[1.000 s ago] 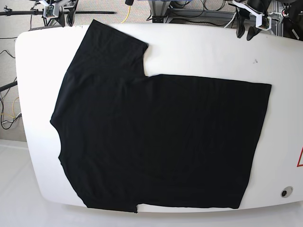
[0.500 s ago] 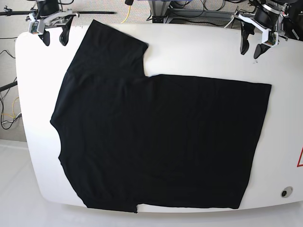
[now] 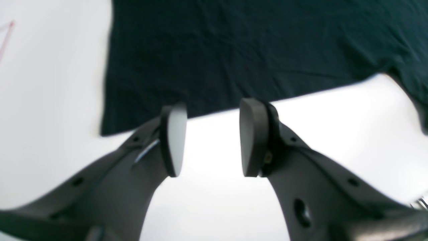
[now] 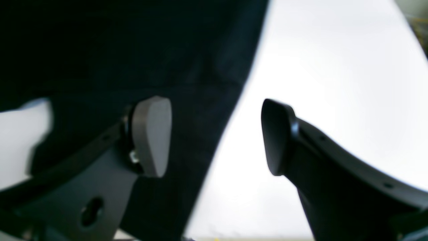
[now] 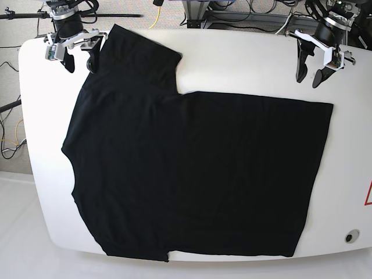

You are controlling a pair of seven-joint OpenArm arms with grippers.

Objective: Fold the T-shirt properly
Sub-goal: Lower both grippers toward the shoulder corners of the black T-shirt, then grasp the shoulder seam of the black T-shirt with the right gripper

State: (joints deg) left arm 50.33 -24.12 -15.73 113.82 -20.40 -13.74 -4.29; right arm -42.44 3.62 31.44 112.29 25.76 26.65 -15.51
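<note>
The T-shirt (image 5: 192, 168) lies flat on the white table (image 5: 244, 64), plain black side up. One sleeve (image 5: 139, 55) points to the back left and the hem runs along the right. My right gripper (image 5: 80, 63) hangs open at the back left, right by the sleeve's edge. In the right wrist view the right gripper (image 4: 214, 134) straddles the T-shirt (image 4: 133, 43) edge, one finger over cloth, the other over bare table. My left gripper (image 5: 308, 78) is partly open at the back right, just behind the hem corner. Seen from the left wrist, the left gripper (image 3: 211, 134) is empty, with the T-shirt (image 3: 234, 50) beyond its tips.
A red triangle mark (image 5: 368, 195) sits at the table's right edge and a round port (image 5: 351, 236) at the front right corner. Cables and stands (image 5: 203, 14) crowd the space behind the table. The shirt's near side reaches the table's near edge (image 5: 232, 258).
Both arms have come forward from behind the table's back edge toward the shirt. Both grippers have opened wider. The shirt has not moved.
</note>
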